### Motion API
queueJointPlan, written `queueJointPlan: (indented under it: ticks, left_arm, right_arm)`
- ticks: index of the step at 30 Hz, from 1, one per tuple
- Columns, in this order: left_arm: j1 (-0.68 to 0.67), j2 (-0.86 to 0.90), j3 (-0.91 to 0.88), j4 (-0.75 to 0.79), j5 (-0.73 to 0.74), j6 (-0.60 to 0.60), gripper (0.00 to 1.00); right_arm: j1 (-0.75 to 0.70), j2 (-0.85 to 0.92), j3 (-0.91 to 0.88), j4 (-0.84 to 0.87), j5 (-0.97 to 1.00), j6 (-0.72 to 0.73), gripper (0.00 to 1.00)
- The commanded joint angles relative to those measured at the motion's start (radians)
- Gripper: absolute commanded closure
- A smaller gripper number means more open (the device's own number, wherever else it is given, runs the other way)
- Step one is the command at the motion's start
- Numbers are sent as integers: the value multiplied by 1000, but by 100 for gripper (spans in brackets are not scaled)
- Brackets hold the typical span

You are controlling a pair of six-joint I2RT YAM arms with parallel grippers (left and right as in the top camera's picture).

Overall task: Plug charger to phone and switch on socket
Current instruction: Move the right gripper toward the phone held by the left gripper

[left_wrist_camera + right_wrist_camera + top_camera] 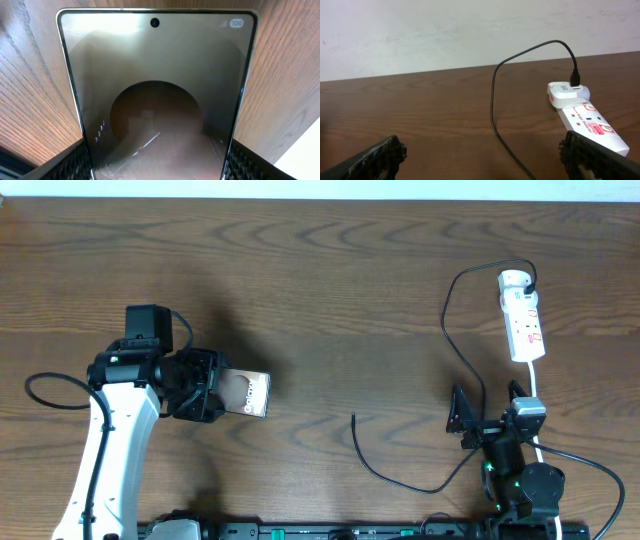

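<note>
On the table [330,270], the socket [522,320] lies far right of the phone [248,393], which the left gripper [218,388] clamps, while the right gripper [487,410] gapes empty facing the charger [492,100], whose loose tip may skid when pinched.

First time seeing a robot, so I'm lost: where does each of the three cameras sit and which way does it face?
Overhead: above the table, facing straight down; shows left arm, right arm, and left end effector holding the phone.
Left wrist: on the left arm, facing along its fingers at the phone's screen.
Right wrist: on the right arm, facing level across the table at socket and charger; its fingers show.
Shared: overhead and right wrist both show socket and charger.
</note>
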Motion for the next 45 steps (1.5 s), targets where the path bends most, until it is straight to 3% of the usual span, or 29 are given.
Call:
queueJointPlan:
  ticks: [1,10,22,30,36,39,45]
  left_arm:
    - [3,-16,7,-4,-25,21,93]
    - [3,-16,7,-4,-25,21,93]
    - [3,-16,7,-4,-25,24,93]
    - [3,-16,7,-4,-25,23,93]
    - [3,-16,7,-4,-25,23,93]
    - [3,-16,7,-4,-25,23,93]
    - [3,-16,7,-9,-44,24,93]
  right_arm:
    - [8,-4,-1,-2,2,3,1]
    - [8,-4,-1,-1,-21,11,1]
    - [8,72,87,92,-162,190,1]
    - [8,602,424,90,-489,260,1]
    - [13,1115,785,82,-1110,299,1]
    - [23,1294,883,143,-1307,337,1]
    - [76,1539,909,208,-1305,423,1]
